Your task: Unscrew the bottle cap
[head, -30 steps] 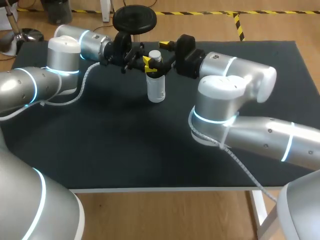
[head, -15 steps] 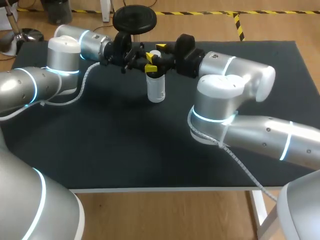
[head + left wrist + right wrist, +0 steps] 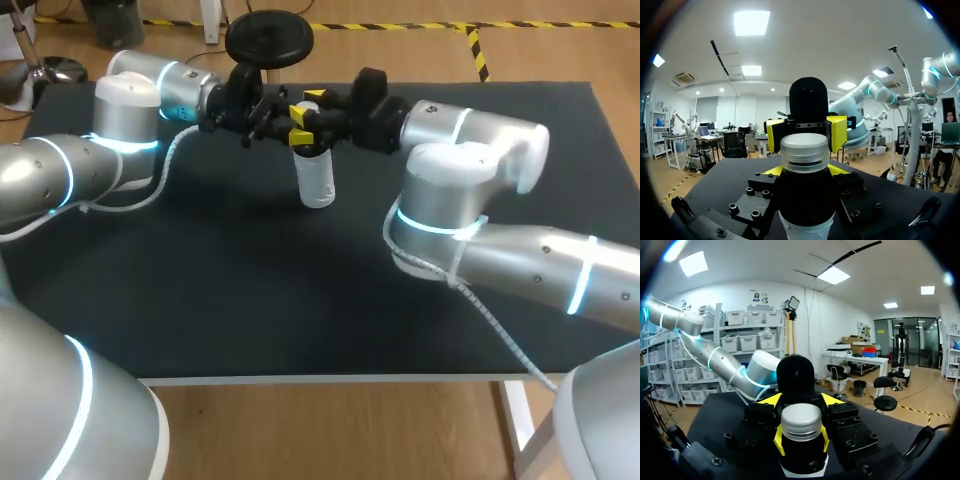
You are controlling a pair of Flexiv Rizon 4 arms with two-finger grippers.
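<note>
A small white bottle [image 3: 317, 180] stands upright near the table's far edge. Its silver cap [image 3: 804, 152] shows in both wrist views [image 3: 801, 421]. My left gripper [image 3: 296, 130] comes in from the left and is shut on the bottle's dark neck just under the cap [image 3: 805, 175]. My right gripper [image 3: 307, 106] comes in from the right at cap height. Its yellow fingertips [image 3: 778, 440] press the cap from both sides, so it is shut on the cap [image 3: 801, 439]. In the head view the cap is mostly hidden between the fingers.
The black tabletop [image 3: 250, 290] stretches wide in front of the bottle. Both arms lie across its far part. A pale cable [image 3: 165, 165] hangs along my left arm, another [image 3: 480, 310] along my right.
My right gripper has moved slightly left and closed its wide-open fingers onto the cap. The left gripper and the bottle have stayed in place.
</note>
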